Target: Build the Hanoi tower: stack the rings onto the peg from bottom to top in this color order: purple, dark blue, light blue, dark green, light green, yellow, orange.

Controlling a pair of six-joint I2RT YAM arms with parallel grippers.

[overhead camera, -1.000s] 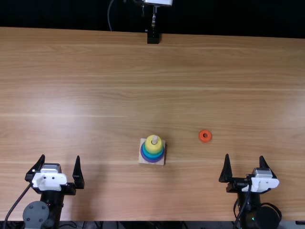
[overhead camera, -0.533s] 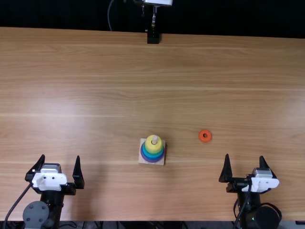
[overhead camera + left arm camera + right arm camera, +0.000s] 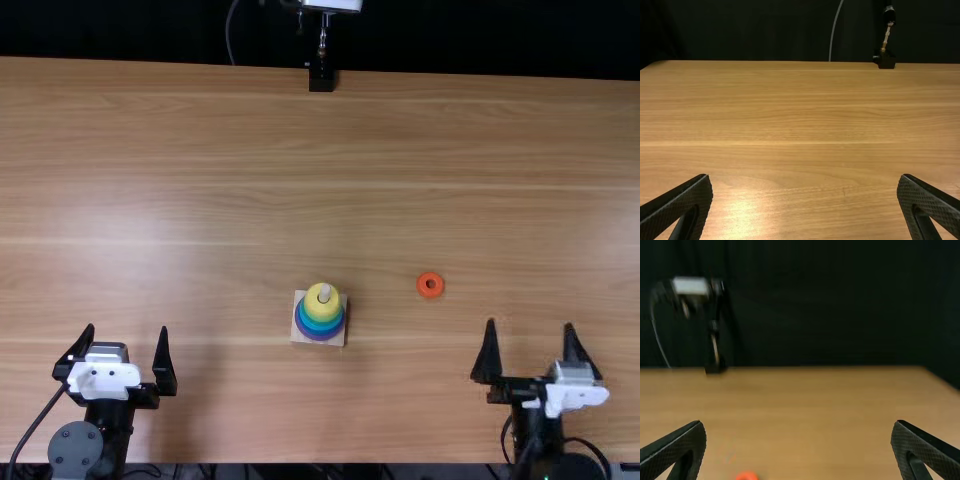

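Light brown wooden desk (image 3: 200, 200), dark backdrop (image 3: 150, 30) behind its far edge. Black left arm (image 3: 110, 425) and black right arm (image 3: 538, 440) both come in over the near edge, left and right of the middle.

Left end effector (image 3: 127, 327): wide, two flat black fingers well apart, nothing between them. Same in its wrist view, bare wood beyond the fingertips. It sits near the desk's near edge, well apart from the tower.

Right end effector (image 3: 530, 322): also wide, also empty, near edge too. Its wrist view agrees: fingers well apart, bit of orange visible beyond.

Black stand with a metal stem (image 3: 321, 78) at the far edge, roughly mid-width. Thin grey cable (image 3: 229, 35) hangs beside it.

Square pale wooden base (image 3: 299, 338) on the desk, between the two arms and farther out than both. Stacked on it: wide purple ring (image 3: 321, 338) at the bottom, blue and teal bands above, small yellow ring (image 3: 314, 303) on top. Can't separate every ring in the middle. Tip of the pale peg (image 3: 324, 291) sticks up through the yellow.

Small orange ring (image 3: 421, 287) lies flat on the desk, right of the base and apart from it, nearer the right end effector than the left.
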